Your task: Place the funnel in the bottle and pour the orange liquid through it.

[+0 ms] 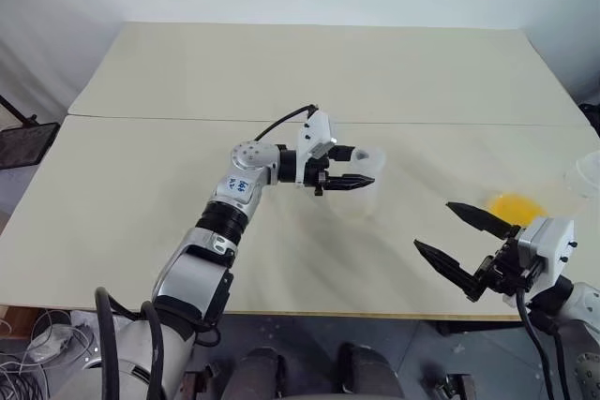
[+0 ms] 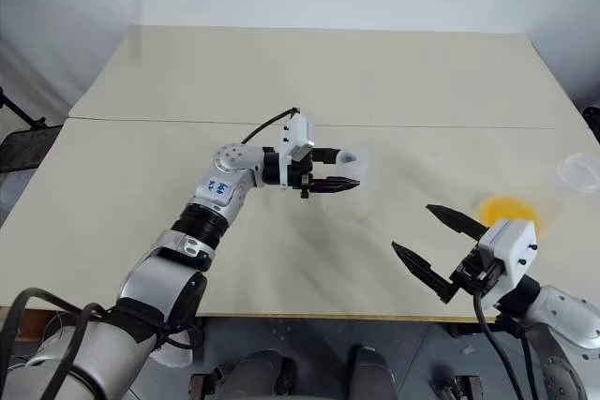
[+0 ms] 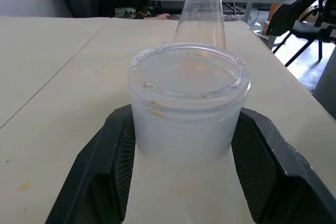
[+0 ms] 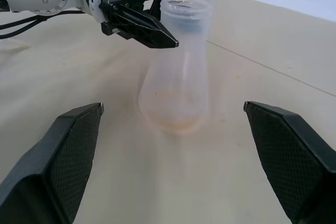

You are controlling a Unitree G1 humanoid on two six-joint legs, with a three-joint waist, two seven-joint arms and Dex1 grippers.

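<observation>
The bottle [image 4: 176, 93], a clear flask with a faint orange film at its base, stands on the table near the middle. My left gripper [image 1: 361, 166] is shut on its neck just under the open rim, and its black fingers [image 3: 105, 166] press both sides. The orange liquid [image 1: 514, 206] pools in a second clear flask [image 3: 199, 17] to the right. My right gripper [image 1: 432, 225] hovers open near the front edge, between the two flasks, its fingers spread wide toward the bottle. The clear round rim at the far right is the mouth of the second flask.
The pale tabletop [image 1: 281, 72] is made of two boards joined by a seam behind the bottle. Faint orange stains mark the surface near the bottle's base. A dark chair [image 1: 23, 142] stands off the table's left side.
</observation>
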